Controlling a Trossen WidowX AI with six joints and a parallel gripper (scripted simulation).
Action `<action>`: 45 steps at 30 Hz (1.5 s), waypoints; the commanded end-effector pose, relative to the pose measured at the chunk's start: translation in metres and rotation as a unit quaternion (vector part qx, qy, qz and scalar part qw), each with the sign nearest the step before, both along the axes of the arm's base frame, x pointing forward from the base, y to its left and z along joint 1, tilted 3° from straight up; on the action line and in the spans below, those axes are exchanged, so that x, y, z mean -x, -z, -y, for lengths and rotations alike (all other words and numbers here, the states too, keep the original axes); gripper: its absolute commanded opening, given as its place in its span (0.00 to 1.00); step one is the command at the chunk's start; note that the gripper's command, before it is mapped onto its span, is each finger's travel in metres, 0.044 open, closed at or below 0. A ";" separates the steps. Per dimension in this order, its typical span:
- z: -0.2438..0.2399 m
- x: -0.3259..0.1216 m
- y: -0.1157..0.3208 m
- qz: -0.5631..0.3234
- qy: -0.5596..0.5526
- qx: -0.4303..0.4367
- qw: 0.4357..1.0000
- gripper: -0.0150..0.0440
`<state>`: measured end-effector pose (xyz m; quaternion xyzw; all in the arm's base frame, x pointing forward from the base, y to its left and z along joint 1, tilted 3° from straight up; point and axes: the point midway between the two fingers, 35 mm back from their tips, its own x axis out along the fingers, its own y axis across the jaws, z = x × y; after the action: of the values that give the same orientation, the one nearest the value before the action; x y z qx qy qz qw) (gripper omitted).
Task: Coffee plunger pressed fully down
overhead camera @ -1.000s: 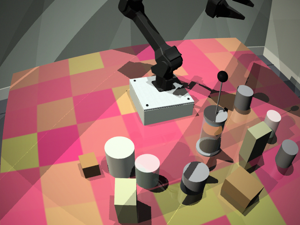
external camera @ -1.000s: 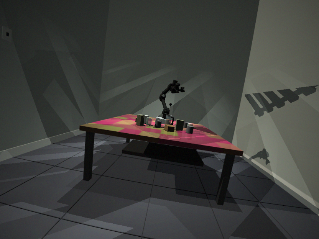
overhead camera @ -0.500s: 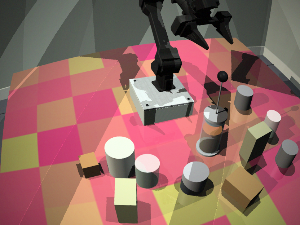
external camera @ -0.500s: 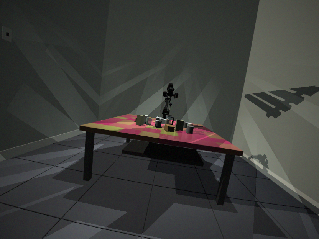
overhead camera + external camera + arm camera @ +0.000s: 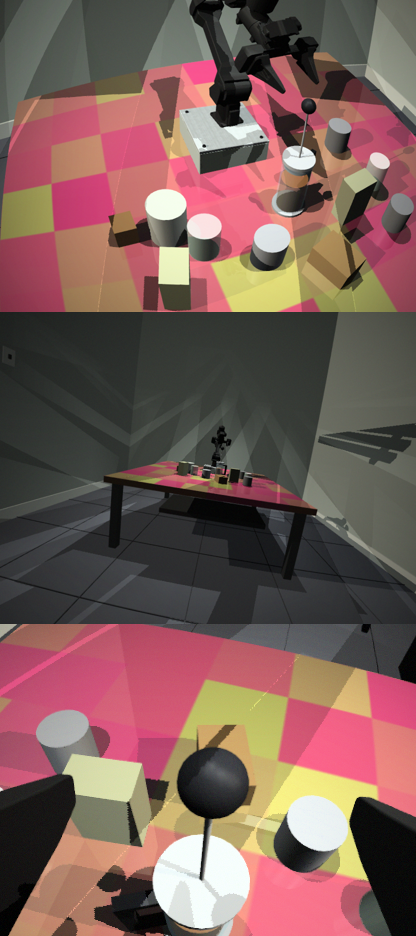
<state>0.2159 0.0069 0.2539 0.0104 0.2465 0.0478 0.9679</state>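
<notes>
The coffee press [image 5: 291,193] stands upright on the table, a clear cylinder with a white lid [image 5: 297,160] [image 5: 190,896] and an orange-brown disc inside near the top. Its thin plunger rod [image 5: 303,134] [image 5: 205,849] rises high above the lid and ends in a black ball knob [image 5: 308,106] [image 5: 222,448] [image 5: 213,783]. My gripper [image 5: 301,86] [image 5: 215,799] is wide open and empty, above the knob and angled down. In the wrist view the knob shows midway between the two fingers. I see no contact with it.
A green block [image 5: 356,198] [image 5: 107,799], grey cylinders [image 5: 337,136] [image 5: 397,213] and a pinkish cylinder [image 5: 378,167] stand right of the press. A white-topped cylinder [image 5: 270,246] [image 5: 311,834] and an orange block [image 5: 336,260] are in front. Several more objects stand front left.
</notes>
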 end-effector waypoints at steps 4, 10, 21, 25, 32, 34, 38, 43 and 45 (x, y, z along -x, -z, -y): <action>-0.001 -0.008 0.009 -0.004 0.001 0.000 1.000 1.00; -0.001 -0.016 0.014 -0.004 0.001 0.000 1.000 1.00; -0.004 -0.030 0.023 -0.003 0.000 0.000 1.000 1.00; -0.004 -0.032 0.024 -0.003 0.000 0.000 1.000 1.00; -0.004 -0.032 0.024 -0.003 0.000 0.000 1.000 0.69; -0.004 -0.032 0.024 -0.003 0.000 0.000 1.000 0.60; -0.004 -0.032 0.024 -0.003 0.000 0.000 1.000 0.46; -0.004 -0.032 0.024 -0.003 0.000 0.000 1.000 0.46; -0.004 -0.032 0.024 -0.003 0.000 0.000 1.000 0.46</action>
<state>0.2480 0.0109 0.2323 0.0094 0.2466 0.0482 0.9679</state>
